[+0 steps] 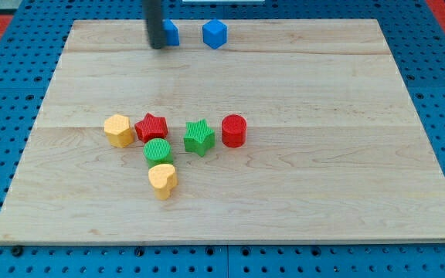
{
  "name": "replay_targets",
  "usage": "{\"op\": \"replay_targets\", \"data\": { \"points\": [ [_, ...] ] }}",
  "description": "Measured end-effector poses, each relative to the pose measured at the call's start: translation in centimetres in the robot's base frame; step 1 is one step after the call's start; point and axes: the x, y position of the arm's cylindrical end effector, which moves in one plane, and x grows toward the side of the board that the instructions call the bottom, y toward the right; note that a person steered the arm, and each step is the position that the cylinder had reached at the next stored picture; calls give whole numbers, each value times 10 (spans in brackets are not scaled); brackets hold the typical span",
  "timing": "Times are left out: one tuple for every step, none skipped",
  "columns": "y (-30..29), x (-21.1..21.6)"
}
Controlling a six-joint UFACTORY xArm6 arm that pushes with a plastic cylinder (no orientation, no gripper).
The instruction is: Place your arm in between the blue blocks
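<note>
Two blue blocks sit near the view's top edge of the wooden board. One blue block is partly hidden behind my rod. The other blue cube stands a little to its right. My tip rests on the board just left of and slightly below the left blue block, touching or nearly touching it. The tip is not in the gap between the two blue blocks.
A cluster lies left of the board's middle: a yellow hexagon, a red star, a green cylinder, a green star, a red cylinder and a yellow heart.
</note>
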Motion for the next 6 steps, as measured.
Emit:
{"op": "replay_targets", "data": {
  "points": [
    [1, -40],
    [54, -38],
    [96, -35],
    [109, -57],
    [127, -54],
    [127, -30]
  ]
}}
